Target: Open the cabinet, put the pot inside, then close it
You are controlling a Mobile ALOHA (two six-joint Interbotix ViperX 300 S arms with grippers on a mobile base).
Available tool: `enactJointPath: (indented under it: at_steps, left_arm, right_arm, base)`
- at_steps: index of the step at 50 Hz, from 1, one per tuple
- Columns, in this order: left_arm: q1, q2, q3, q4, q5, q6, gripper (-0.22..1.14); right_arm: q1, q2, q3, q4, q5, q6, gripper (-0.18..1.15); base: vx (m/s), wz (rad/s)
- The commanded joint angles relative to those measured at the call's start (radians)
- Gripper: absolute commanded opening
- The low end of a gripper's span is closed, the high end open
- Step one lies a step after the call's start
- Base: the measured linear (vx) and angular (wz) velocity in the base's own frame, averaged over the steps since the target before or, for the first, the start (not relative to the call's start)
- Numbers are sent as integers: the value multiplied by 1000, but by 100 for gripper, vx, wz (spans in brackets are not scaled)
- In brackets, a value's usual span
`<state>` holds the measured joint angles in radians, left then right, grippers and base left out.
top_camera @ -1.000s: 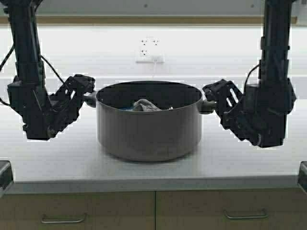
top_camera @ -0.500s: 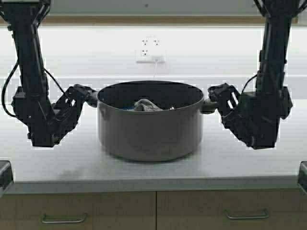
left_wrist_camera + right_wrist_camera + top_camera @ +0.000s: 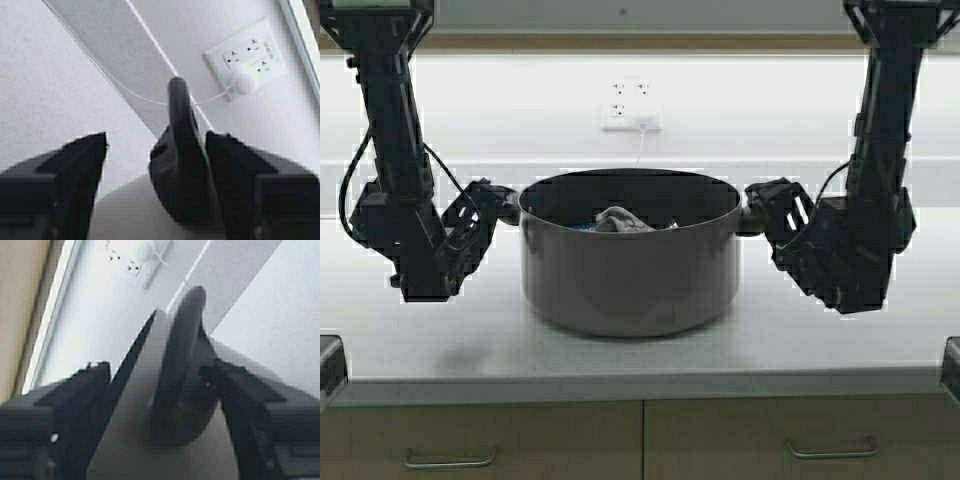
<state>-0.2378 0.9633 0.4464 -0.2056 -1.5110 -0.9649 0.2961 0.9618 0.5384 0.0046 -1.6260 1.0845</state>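
The wide dark grey pot point(image 3: 628, 270) stands on the white counter point(image 3: 440, 340), with a crumpled cloth point(image 3: 625, 218) inside it. My left gripper point(image 3: 498, 205) is at its left loop handle point(image 3: 180, 150) and stands open, with a gap between one finger and the handle. At the right handle point(image 3: 185, 365) my right gripper point(image 3: 768, 205) is open too, and one finger point(image 3: 240, 390) touches the handle. Of the cabinet only a beige band point(image 3: 620, 42) shows above the wall, plus a beige face point(image 3: 20, 315) in the right wrist view. Its doors and handles are out of view.
A white wall outlet point(image 3: 632, 105) with a plugged-in cord sits behind the pot. Below the counter edge are beige drawers with bar handles point(image 3: 450, 458). Bare counter lies on both sides of the pot.
Both arms have swung more upright and drawn in a little, while the grippers stayed at the pot's handles. The pot has hardly moved.
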Motion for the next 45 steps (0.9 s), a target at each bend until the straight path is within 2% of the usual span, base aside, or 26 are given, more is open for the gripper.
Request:
enactJointPath:
  at_steps: [1,6,10,14,16,18,22,26,45]
  left_arm:
    - [-20,-18,-18,-58,21,3,74]
    - [-26,-17,-20,-94,43,2,47]
    - [-26,-12,-20,-103,52,2,20]
    - [-23,-6,-20,-106,52,2,-3]
    - [-23,-5,-18,-107,52,2,-7]
    - [-23,-6,-15,-107,51,3,-5]
    - [-23,-14,-3,-106,40,2,3]
    - [-28,-25,14,-104,26,2,4]
    - [-91,-66,132,-104,-58,-3,2]
  right_arm:
    - [3,-9,-31,-3,5,5,89]
    - [5,-8,-32,-3,5,18,72]
    - [5,-6,-35,0,5,25,48]
    - [3,-6,-44,2,3,23,17]
    - [3,-3,-46,2,3,20,4]
    - [3,-3,-48,2,3,25,-4]
    - [5,-8,-40,-2,-3,26,2]
    - [5,-11,-17,-2,-18,25,9]
    - [25,-58,120,-21,-87,25,7]
  base:
    - [0,0]
    - [0,0]
    - [0,0]
    - [0,0]
    - [0,0]
    - [0,0]
    - [0,0]
    - [0,0]
    - [0,0]
